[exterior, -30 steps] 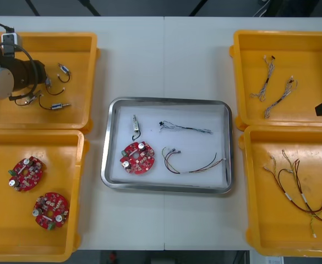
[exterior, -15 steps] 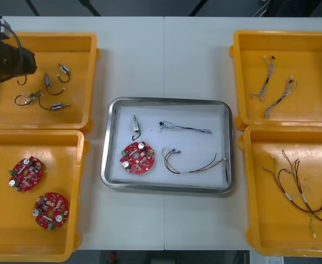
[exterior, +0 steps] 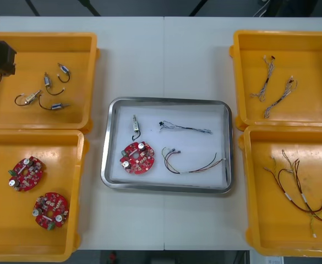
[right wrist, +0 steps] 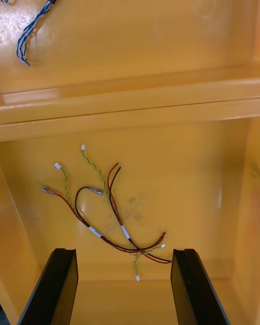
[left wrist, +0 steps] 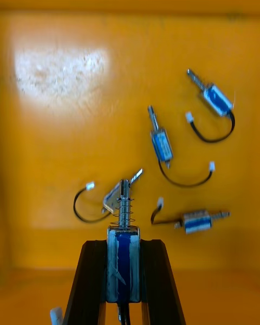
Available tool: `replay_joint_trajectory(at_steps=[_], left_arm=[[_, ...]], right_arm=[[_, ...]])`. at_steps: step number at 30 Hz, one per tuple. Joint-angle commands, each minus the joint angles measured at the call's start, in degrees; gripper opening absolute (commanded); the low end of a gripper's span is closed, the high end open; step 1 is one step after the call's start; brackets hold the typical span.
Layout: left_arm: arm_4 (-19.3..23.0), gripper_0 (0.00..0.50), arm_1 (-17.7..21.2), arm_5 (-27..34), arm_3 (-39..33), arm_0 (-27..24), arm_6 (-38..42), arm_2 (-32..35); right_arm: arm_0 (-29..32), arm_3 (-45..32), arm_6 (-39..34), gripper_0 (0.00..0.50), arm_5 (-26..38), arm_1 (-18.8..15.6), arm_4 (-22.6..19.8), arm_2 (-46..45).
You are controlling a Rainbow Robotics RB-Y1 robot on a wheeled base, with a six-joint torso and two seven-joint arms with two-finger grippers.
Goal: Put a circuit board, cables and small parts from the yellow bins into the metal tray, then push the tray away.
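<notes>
White table (exterior: 166,55): left tool (left wrist: 124,247) pinches a small metal part (left wrist: 123,268) over the far left bin (left wrist: 54,141); it should travel level to the tray (exterior: 166,101). Right tool (right wrist: 123,253) hangs spread.

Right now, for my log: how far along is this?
Done: the metal tray holds a circuit board, a small metal part and two cables. In hand: the left gripper is shut on a second part over a yellow bin; the right gripper hangs open over another. Left: placing it, pushing the tray.
</notes>
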Motion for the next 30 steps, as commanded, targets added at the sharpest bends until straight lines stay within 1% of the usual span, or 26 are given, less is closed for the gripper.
replay_joint_trajectory(at_steps=[1, 7, 10, 16, 23, 28, 30], left_arm=[[1.26, 0.000, 3.38, 5.26, -1.52, -3.56, -0.44, 1.90], [2.23, 0.000, 3.29, 8.51, -1.52, -5.05, 1.58, 1.90], [3.02, 0.000, 3.02, 9.21, -2.49, -5.14, 4.84, 1.90], [3.20, 0.000, 1.09, 11.76, -6.36, -5.05, 11.78, 1.81], [2.93, 0.000, -3.04, 13.78, -11.72, -5.14, 22.33, 1.72], [0.74, 0.000, -6.73, 14.75, -15.85, -5.14, 29.45, -0.30], [-1.11, 0.000, -8.75, 14.84, -17.96, -5.05, 33.14, -1.97]], right_arm=[[0.76, -1.35, -1.06, 0.500, -0.50, -2.55, 0.20, -1.80], [0.76, -1.35, -1.06, 0.500, -0.50, -2.55, 0.20, -1.80], [0.76, -1.35, -1.06, 0.500, -0.50, -2.55, 0.20, -1.80], [0.76, -1.35, -1.06, 0.500, -0.50, -2.55, 0.20, -1.80], [0.76, -1.35, -1.06, 0.500, -0.50, -2.55, 0.20, -1.80], [0.76, -1.35, -1.06, 0.500, -0.50, -2.55, 0.20, -1.80], [0.76, -1.35, -1.06, 0.500, -0.50, -2.55, 0.20, -1.80]])
